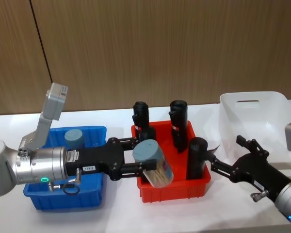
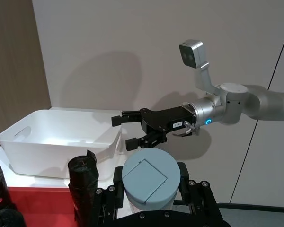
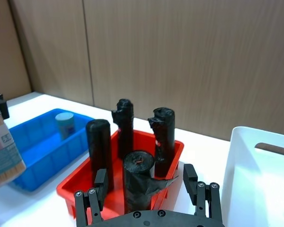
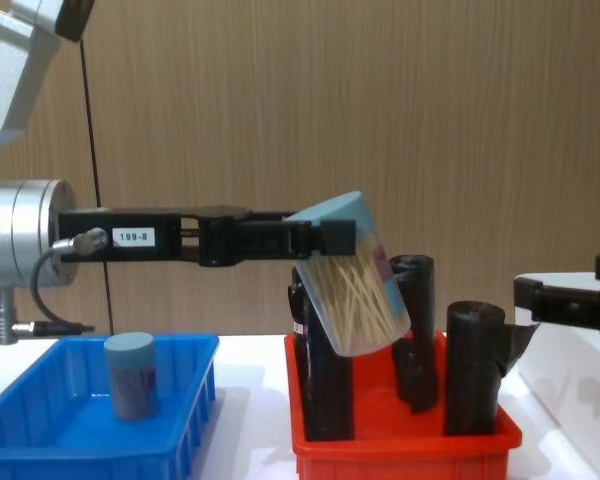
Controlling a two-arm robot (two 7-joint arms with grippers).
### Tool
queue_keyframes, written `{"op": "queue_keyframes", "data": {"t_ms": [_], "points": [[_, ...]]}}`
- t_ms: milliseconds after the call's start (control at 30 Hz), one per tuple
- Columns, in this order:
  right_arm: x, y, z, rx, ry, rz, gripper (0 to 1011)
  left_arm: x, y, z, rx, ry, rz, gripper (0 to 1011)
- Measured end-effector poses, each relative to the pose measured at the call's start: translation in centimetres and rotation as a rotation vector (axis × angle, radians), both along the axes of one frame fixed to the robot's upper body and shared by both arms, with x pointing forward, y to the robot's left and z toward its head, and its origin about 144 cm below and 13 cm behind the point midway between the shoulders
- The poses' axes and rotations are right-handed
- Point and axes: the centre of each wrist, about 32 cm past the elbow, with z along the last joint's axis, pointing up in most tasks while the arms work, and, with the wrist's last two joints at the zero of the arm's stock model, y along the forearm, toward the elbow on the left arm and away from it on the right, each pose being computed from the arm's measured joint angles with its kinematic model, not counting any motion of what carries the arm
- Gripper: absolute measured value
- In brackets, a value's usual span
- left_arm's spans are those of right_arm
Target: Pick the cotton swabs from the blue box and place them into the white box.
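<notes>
Cotton swabs (image 1: pixel 155 162), white table (image 1: pixel 87 121), wooden wall (image 1: pixel 160 48)

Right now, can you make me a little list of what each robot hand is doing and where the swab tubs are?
Left gripper: shut on a cotton swab tub, held tilted in the air over the red bin
Right gripper: open, near the white box
Second tub: standing upright in the blue box

Left claw (image 1: pixel 139 155) clamped, reaching rightward; right claw (image 1: pixel 228 153) spread.
</notes>
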Motion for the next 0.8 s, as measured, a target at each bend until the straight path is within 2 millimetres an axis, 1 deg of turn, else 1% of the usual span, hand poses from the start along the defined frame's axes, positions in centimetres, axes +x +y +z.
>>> {"op": "queue_keyframes", "data": {"t_ms": [467,800], "points": [[1.1,-2.7,2.2,-0.048,0.104,0.155,1002,0.1,-0.1,0.0,0.0,0.001,-0.01,664],[2.0,-3.3,3.8,-0.068,0.148,0.279,1002,0.1,-0.1,0.0,0.0,0.002,-0.012,664]]}}
